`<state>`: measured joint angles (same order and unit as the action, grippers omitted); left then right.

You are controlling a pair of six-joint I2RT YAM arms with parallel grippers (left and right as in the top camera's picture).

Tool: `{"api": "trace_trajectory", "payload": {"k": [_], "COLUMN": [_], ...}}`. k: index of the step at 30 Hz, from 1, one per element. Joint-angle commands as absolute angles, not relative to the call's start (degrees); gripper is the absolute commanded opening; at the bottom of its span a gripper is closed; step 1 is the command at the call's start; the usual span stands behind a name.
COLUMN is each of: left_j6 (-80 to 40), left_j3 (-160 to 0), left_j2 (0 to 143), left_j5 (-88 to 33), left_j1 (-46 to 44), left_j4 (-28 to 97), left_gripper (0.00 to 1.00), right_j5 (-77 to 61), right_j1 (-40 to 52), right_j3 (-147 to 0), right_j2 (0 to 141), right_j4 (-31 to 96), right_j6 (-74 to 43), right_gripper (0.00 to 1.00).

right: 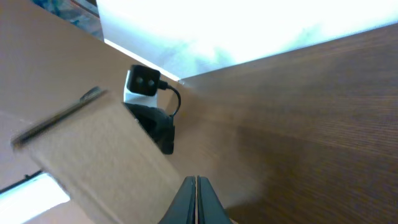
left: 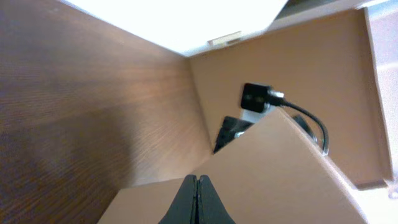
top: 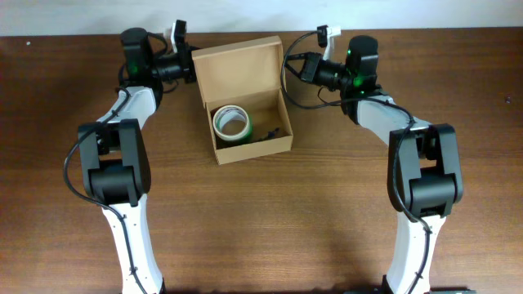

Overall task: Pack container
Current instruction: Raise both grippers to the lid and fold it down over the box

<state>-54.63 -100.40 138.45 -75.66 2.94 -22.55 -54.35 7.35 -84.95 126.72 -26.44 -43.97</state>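
**Clerk:** Item one, location?

**Checker:** Box (top: 255, 150) sat toward twelve o'clock on the table (top: 327, 237). Its lid (top: 237, 61) was raised at the far edge. A tape roll (top: 232, 121) lay inside, at the nine o'clock side.

**Clerk:** Grippers?

**Checker:** Left gripper (left: 196, 198) was at the lid's nine o'clock edge, fingers pressed together with nothing between them. Right gripper (right: 196, 198) was at the three o'clock edge, likewise closed and empty.

**Clerk:** Handling note?

**Checker:** Likely closing the lid. Both should push evenly toward six o'clock, so the flap folds without skewing the box.
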Motion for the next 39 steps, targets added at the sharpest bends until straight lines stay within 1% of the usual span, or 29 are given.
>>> {"api": "trace_trajectory", "payload": {"k": [1,12,16,21,26,29,32,36,39], "left_j6": [-63.1,-83.8,-87.9,-88.1,-87.8,-86.7,-86.3,-83.6,-81.0], "left_j3": [-101.0,-101.0,-101.0,-101.0,-101.0,-101.0,-101.0,-101.0,-101.0], "left_j2": [138.8,138.7,138.7,138.7,138.7,138.7,138.7,138.7,138.7], "left_j5": [-80.0,-83.0,-83.8,-85.3,-85.6,-85.0,-84.4,-84.2,-83.9], "left_j1": [2.5,-0.3,-0.9,-1.1,-1.3,-1.5,-1.3,-1.3,-1.3], "left_j4": [-27.9,-51.2,-55.7,-55.8,-56.0,-56.2,-56.1,-52.2,-48.5], "left_gripper": [0.01,0.02,0.02,0.02,0.02,0.01,0.01,0.02,0.02], "right_j5": [-57.1,-60.5,-60.9,-60.7,-57.4,-52.4,-49.3,-46.8,-44.2], "right_j1": [7.9,7.9,8.0,8.7,10.9,12.7,14.0,15.5,16.6], "right_j3": [-88.1,-95.4,-97.7,-101.9,-107.5,-111.9,-114.2,-115.6,-116.3], "right_j2": [127.1,127.1,127.1,127.1,127.1,127.1,127.1,127.1,127.1], "right_j4": [-24.3,-12.9,-9.1,0.0,11.1,19.9,25.1,30.9,36.1], "right_j6": [-44.0,-44.0,-44.0,-44.0,-44.0,-43.7,-43.6,-43.0,-39.5], "right_gripper": [0.04,0.04,0.04,0.04,0.04,0.04,0.04,0.04,0.04]}}
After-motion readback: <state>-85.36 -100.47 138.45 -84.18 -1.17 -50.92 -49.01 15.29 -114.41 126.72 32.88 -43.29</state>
